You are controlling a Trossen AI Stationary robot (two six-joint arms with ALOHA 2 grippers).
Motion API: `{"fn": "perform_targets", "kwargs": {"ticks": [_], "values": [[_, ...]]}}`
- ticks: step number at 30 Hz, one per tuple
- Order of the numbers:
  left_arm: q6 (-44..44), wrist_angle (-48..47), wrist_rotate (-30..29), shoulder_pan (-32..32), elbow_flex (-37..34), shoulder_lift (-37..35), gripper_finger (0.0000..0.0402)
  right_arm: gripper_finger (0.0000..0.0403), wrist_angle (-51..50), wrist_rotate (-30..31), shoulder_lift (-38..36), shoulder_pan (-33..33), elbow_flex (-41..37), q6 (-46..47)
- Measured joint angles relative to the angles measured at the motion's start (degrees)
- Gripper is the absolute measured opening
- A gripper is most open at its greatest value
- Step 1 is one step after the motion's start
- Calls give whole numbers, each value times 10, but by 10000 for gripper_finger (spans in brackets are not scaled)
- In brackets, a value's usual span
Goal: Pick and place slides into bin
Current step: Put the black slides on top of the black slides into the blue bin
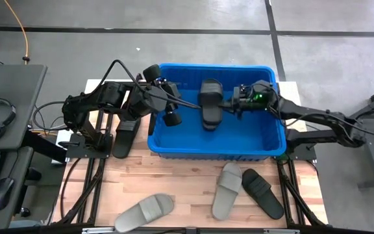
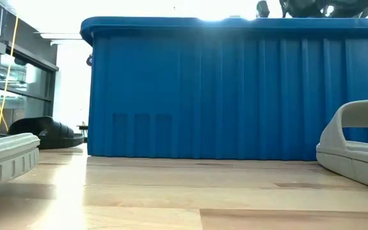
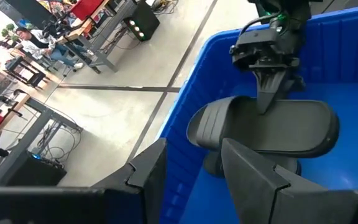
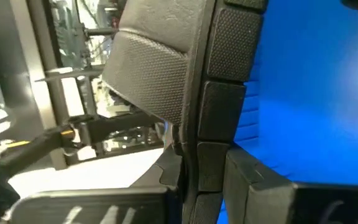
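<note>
Across the wooden bench (image 1: pixel 193 185), the blue bin (image 1: pixel 174 144) sits at the far edge, concrete floor all round and desks beyond. Right gripper (image 1: pixel 228 104) pinches a black slide (image 1: pixel 210 103) over the bin. Left gripper (image 1: pixel 163 88) hovers at the bin's left rim, jaws spread, empty. Loose slides: two grey (image 1: pixel 226 190) and one black (image 1: pixel 262 192) near the front edge, and probably another black one (image 1: pixel 124 138) left of the bin, half hidden.
</note>
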Motion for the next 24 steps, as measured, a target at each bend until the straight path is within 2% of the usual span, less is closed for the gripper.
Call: {"fn": "perform_targets", "kwargs": {"ticks": [9,18,24], "values": [[-1,0,0,0,0,0,143,40,3,-14,40,-27,0,59],[1,-4,0,0,0,0,143,40,84,-46,120,-33,0,95],[1,-6,0,0,0,0,143,40,89,-51,155,-41,0,99]]}}
